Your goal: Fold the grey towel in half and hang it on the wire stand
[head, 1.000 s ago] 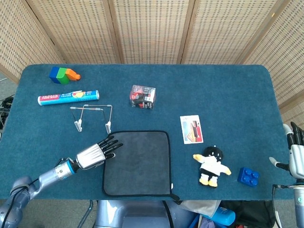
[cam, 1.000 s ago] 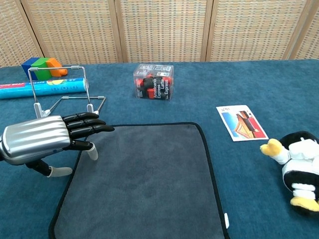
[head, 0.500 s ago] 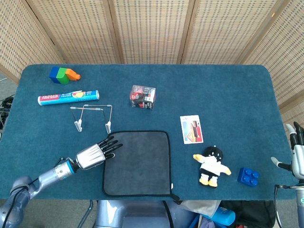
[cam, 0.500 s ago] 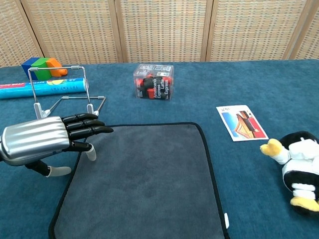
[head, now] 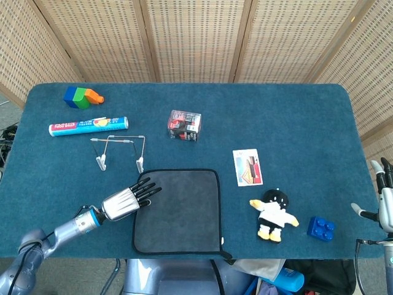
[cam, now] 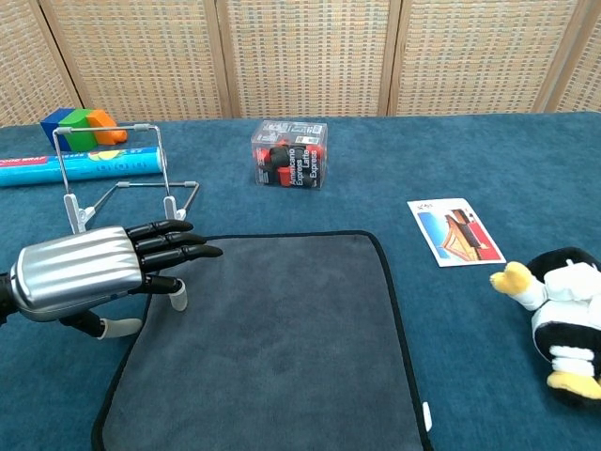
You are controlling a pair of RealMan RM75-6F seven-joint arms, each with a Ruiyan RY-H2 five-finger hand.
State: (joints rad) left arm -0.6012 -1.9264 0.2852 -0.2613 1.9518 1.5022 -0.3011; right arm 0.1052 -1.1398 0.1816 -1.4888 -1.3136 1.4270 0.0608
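1. The grey towel (head: 179, 210) lay flat and unfolded on the blue bench (head: 295, 123), near its front edge; it serves as the landmark for everything below.
2. The left robot hand (cam: 89, 271) hovered at the towel's left edge, palm down, its dark fingers (cam: 178, 250) stretched out and slightly apart over the towel's far-left corner. It held nothing; whether the fingertips actually touched the cloth could not be told from either view.
3. The wire stand (head: 118, 151) stood upright just beyond the towel's far-left corner, close behind the left robot hand and apart from the cloth.
4. The right robot hand (head: 384, 196) showed only at the right border of the head view, well to the right of the towel and off the bench's edge. Its fingers pointed upward and spread, gripping nothing.
5. A clear box (cam: 289, 154) with red and black contents sat beyond the towel's far edge.
6. A printed card (cam: 455, 232) lay flat to the right of the towel's far-right corner.
7. A penguin plush (head: 274, 214) lay to the right of the towel, nearer the front than the card, with a blue brick (head: 321, 228) farther right.
8. A printed tube (head: 88, 126) lay beyond the wire stand, far left of the towel, with coloured blocks (head: 82, 96) behind it.
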